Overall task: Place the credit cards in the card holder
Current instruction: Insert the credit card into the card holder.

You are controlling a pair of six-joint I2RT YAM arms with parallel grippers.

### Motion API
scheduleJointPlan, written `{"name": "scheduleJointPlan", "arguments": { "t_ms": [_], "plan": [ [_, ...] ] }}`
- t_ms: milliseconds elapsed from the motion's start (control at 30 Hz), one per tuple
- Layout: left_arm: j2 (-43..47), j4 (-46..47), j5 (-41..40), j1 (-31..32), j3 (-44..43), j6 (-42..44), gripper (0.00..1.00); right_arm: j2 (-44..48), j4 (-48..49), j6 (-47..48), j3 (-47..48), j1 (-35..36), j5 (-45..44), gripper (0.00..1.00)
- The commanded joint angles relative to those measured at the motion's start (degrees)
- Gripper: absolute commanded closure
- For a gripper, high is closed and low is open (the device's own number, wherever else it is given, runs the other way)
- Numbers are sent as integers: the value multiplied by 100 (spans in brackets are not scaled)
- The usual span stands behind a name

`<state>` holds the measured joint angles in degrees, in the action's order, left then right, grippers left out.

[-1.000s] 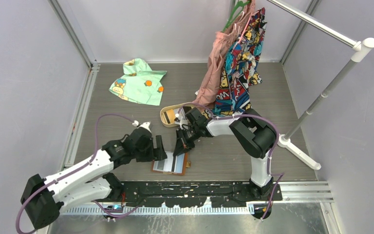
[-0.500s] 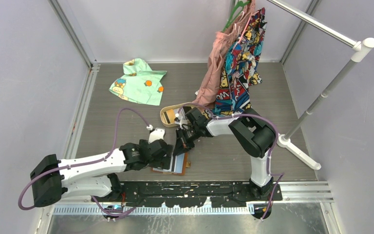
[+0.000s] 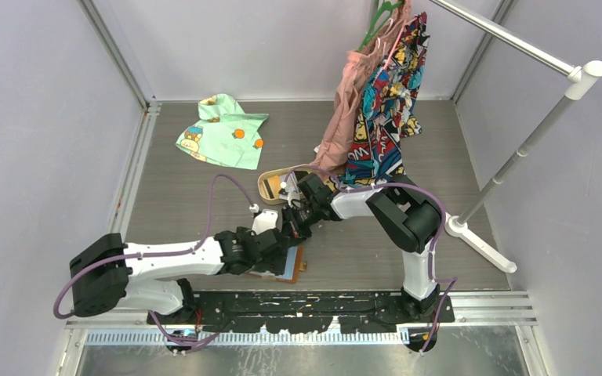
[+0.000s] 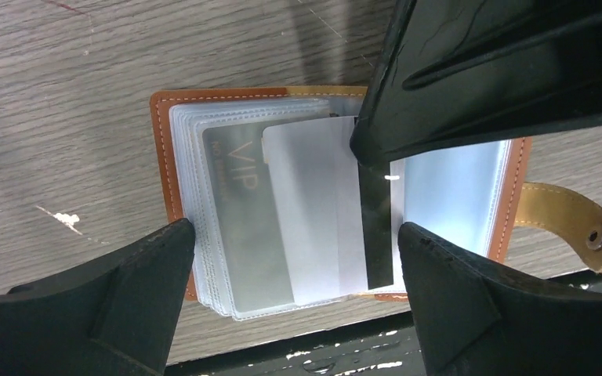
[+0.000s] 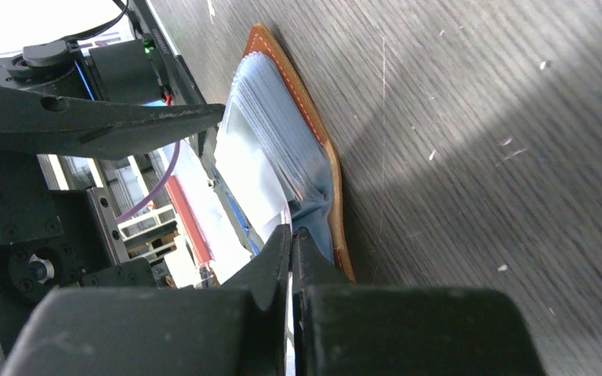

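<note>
Overhead, both my grippers meet over the open card holder [image 3: 291, 272], which lies on the surface [image 3: 360, 251] near my bases, with a tan tray [image 3: 270, 188] just beyond. My left gripper [image 3: 277, 249] hangs over the holder's left part. My right gripper [image 3: 291, 233] reaches in from the far side.

From the left wrist, my left gripper [image 4: 296, 229] is spread wide and grips nothing, with one finger at the left edge of the card holder [image 4: 161, 157] and the other over its right part. The leather cover lies flat, its snap tab [image 4: 572, 223] out to one side and its clear sleeves [image 4: 192, 235] fanned. A grey VIP card [image 4: 243, 211] sits in one sleeve. My right gripper [image 4: 360, 141] pinches the white card [image 4: 313, 235] over the sleeves. Whether its edge has entered a pocket I cannot tell.

From the right wrist, my right gripper [image 5: 291, 235] is clenched on the white card [image 5: 255, 184], low beside the card holder [image 5: 313, 133].

To seat it well, I judge I should keep the card flat and square to the sleeve mouth and slide it slowly toward the spine. My left finger should pin the stack so the holder cannot skid. I should let go only once the card is well inside.
</note>
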<state>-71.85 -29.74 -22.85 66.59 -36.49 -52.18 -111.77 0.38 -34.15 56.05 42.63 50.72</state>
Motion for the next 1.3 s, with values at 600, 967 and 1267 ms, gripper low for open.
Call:
{"name": "scheduleJointPlan", "arguments": {
  "t_ms": [600, 967, 1267],
  "plan": [
    [-246, -329, -571, 137, -331, -699, 27, -74, 173, -299, 90, 8, -93, 87],
    [80, -265, -519, 123, -199, -508, 43, 316, -338, 215, 275, -132, -58, 58],
    [357, -216, -401, 126, -288, -347, 41, 930, -1400, 1371, 551, -211, -248, 47]
  ]
}}
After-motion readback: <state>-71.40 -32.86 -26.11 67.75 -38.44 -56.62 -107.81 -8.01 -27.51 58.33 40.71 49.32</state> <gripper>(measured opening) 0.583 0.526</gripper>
